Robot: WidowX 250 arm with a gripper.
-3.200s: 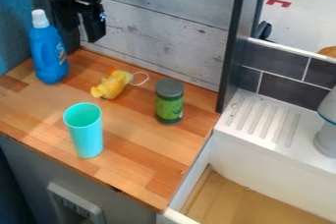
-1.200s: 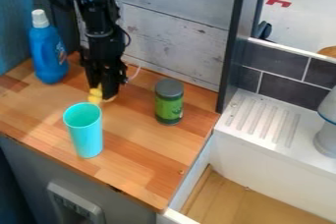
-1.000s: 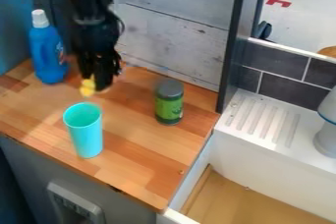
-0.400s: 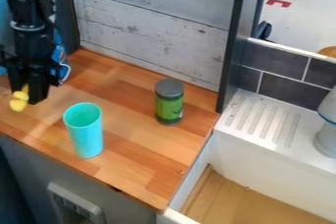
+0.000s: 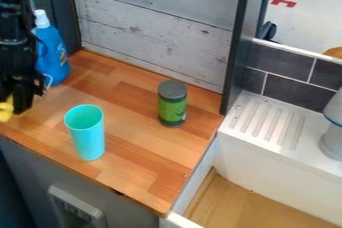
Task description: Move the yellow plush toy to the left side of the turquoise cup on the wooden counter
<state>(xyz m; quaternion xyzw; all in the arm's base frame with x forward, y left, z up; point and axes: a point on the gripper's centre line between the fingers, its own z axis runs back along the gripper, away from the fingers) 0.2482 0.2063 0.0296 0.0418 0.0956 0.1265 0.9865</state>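
At the far left of the counter, the black gripper [image 5: 13, 106] is shut on the yellow toy [image 5: 5, 110], which is partly cut off by the view's left edge. A thin white loop from the toy shows at the gripper's right side. The blue bottle [image 5: 51, 52] with a white cap stands upright just behind and to the right of the gripper, partly hidden by the arm. To the gripper's right, nearer the front edge, stands a turquoise cup [image 5: 88, 137]. Farther right is an upright green can [image 5: 172, 107] with a grey lid.
The wooden counter [image 5: 133, 157] ends at a plank wall [image 5: 160, 32] behind and a dark upright post on the right. Beyond it lies a white sink [image 5: 267, 154] with a ridged ledge and a grey-white object [image 5: 332, 139] at the right edge.
The gripper came down to the yellow toy on the counter, took hold of it and carried it left to the view's edge. Cup, can and bottle have not moved.
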